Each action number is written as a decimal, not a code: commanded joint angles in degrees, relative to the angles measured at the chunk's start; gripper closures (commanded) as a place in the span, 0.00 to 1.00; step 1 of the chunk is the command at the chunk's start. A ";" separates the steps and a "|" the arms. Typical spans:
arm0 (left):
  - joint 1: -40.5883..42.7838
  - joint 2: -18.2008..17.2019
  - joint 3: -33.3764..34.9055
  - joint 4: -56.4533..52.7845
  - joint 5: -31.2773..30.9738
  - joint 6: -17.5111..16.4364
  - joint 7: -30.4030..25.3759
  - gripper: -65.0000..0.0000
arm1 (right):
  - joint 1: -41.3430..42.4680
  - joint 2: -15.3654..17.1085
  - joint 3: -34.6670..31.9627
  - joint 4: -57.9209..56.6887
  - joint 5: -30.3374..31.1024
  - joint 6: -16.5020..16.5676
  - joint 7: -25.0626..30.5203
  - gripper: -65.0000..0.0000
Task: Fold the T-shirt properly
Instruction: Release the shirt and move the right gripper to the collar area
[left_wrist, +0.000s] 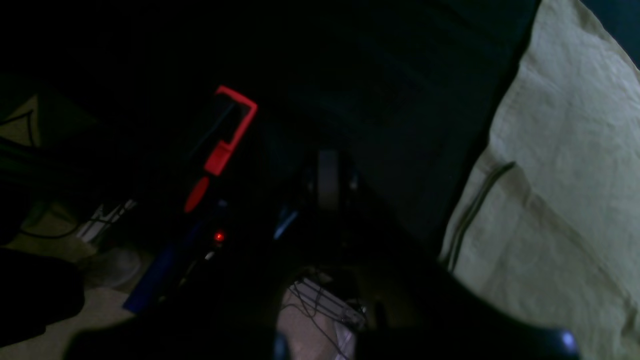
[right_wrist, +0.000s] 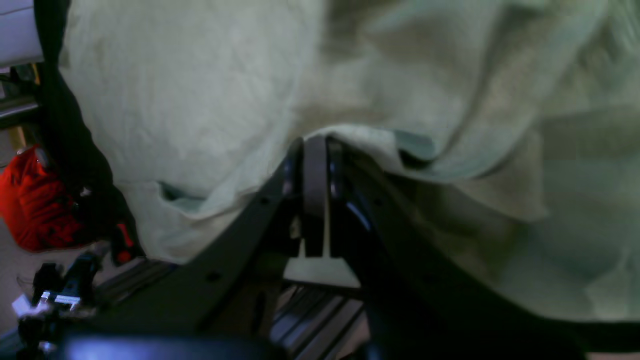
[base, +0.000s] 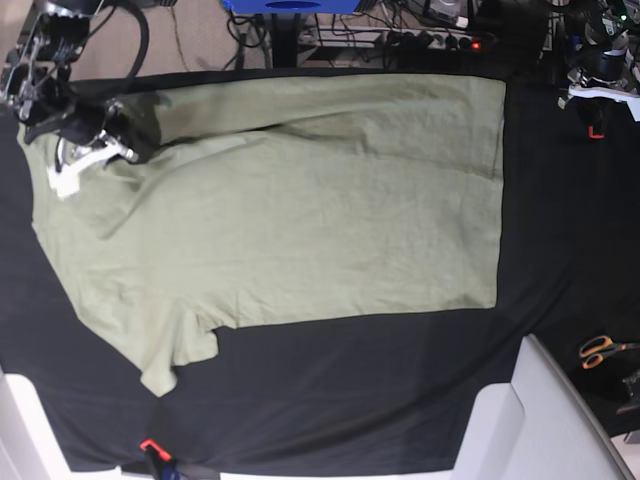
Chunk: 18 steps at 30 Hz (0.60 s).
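On the large black cloth (base: 560, 250) we see the wrinkled pale sage-green cotton T-shirt (base: 300, 210) spread flat. Our right gripper (right_wrist: 315, 145) pinches a raised fold at the T-shirt's edge, jaws closed on fabric. Our left gripper (left_wrist: 327, 180) hangs over the black cloth, jaws together, empty.

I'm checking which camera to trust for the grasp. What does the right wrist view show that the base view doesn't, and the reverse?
Only the right wrist view shows the right pincer shut on a bunched fold of the pale sage-green cotton T-shirt.
Only the base view shows the whole shirt spread on the large black cloth, plus the orange-handled scissors at the edge.
Both show the right arm at the shirt's edge.
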 joint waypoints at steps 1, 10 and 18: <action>0.52 -0.74 -0.48 0.69 -0.25 -0.14 -1.27 1.00 | 1.11 0.58 -0.02 0.81 1.07 0.35 -0.08 0.99; 0.60 -0.74 -0.48 0.69 -0.25 -0.14 -1.27 1.00 | 5.95 0.58 -0.02 0.37 1.07 0.35 -1.93 0.99; 0.60 -0.74 -0.48 0.69 -0.25 -0.14 -1.27 1.00 | 11.14 0.58 -0.11 -6.40 1.07 0.35 -3.16 0.99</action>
